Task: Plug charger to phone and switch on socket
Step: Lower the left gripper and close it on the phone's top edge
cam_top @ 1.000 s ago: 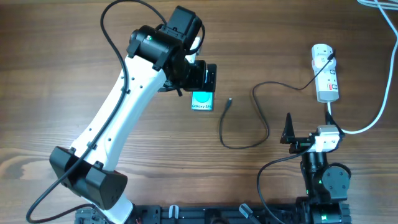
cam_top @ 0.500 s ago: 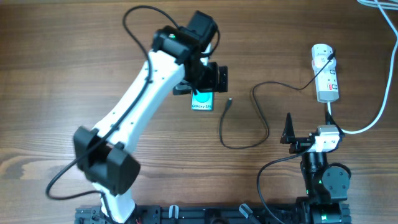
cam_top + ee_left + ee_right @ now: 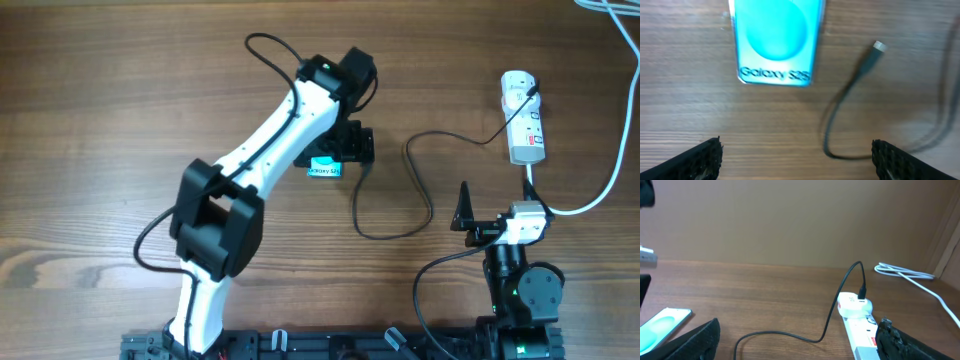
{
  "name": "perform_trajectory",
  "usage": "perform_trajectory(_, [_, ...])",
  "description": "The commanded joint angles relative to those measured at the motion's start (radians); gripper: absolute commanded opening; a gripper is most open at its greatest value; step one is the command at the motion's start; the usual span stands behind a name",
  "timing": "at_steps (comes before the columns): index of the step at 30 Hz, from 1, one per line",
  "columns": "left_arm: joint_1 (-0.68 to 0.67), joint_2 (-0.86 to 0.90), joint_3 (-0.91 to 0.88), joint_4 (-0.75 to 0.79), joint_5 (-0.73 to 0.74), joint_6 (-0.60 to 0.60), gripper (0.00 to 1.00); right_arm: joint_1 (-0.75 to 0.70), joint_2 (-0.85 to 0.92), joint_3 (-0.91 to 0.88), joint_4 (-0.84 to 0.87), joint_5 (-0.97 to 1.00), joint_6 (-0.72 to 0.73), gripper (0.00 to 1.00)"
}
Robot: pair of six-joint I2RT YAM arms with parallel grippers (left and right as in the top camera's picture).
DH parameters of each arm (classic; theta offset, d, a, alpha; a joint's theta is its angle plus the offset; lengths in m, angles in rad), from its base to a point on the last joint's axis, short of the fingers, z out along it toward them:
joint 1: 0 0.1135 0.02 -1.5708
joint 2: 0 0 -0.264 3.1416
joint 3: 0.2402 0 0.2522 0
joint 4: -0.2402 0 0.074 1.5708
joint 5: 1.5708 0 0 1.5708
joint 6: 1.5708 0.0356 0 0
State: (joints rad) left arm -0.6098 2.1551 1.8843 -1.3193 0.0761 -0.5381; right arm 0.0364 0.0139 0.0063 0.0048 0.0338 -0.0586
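The left end effector (image 3: pixel 797 160) hangs released above the phone (image 3: pixel 774 42), with the charger (image 3: pixel 869 60) tip just beside it. The right end effector (image 3: pixel 795 340), also released, stands near the socket (image 3: pixel 524 130) by the right edge of the table (image 3: pixel 100 80).

Turquoise phone (image 3: pixel 774 42), black charger (image 3: pixel 858 75), white socket (image 3: pixel 524 125), brown wood-grain table (image 3: pixel 100 100).

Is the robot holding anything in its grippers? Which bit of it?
No, nothing. The left gripper hangs open above the turquoise-screened phone and the thin black charger cable, touching neither. The right gripper is open and empty too.
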Motion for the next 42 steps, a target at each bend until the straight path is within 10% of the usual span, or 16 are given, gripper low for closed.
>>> perform_trajectory(1, [0.006,0.004,0.016,0.021,-0.114,-0.021,1.00,-0.004,-0.003,-0.001,0.004,-0.008,-0.018,1.00])
perform_trajectory(23, [0.146,0.074,0.046,0.118,0.059,0.065,1.00,-0.004,-0.003,-0.001,0.004,-0.008,-0.018,1.00])
perform_trajectory(42, [0.087,0.129,0.046,0.252,-0.145,0.089,1.00,-0.004,-0.003,-0.001,0.004,-0.008,-0.018,1.00])
